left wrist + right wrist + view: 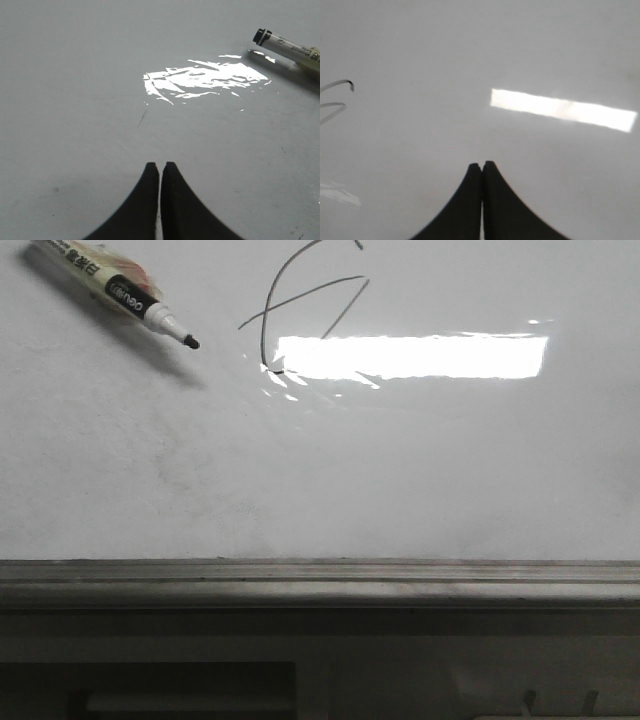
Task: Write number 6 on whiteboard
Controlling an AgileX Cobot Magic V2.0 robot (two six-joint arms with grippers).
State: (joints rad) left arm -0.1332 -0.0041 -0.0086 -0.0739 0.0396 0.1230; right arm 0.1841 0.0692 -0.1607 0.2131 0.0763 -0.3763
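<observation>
The whiteboard (400, 470) fills the front view, glossy white with faint grey smudges. The number 6 (268, 313) is thin black lines at the far middle: a tall curved stroke crossed by a slanted, hooked line. Part of it shows in the right wrist view (337, 83). An uncapped black marker (110, 288) lies on the board at the far left, tip towards the 6; it also shows in the left wrist view (287, 47). My left gripper (160, 164) is shut and empty. My right gripper (482, 163) is shut and empty. Neither gripper shows in the front view.
A bright rectangular glare (410, 357) lies just right of the 6's lower end. The board's grey metal edge (320, 580) runs along the near side, with dark structure below it.
</observation>
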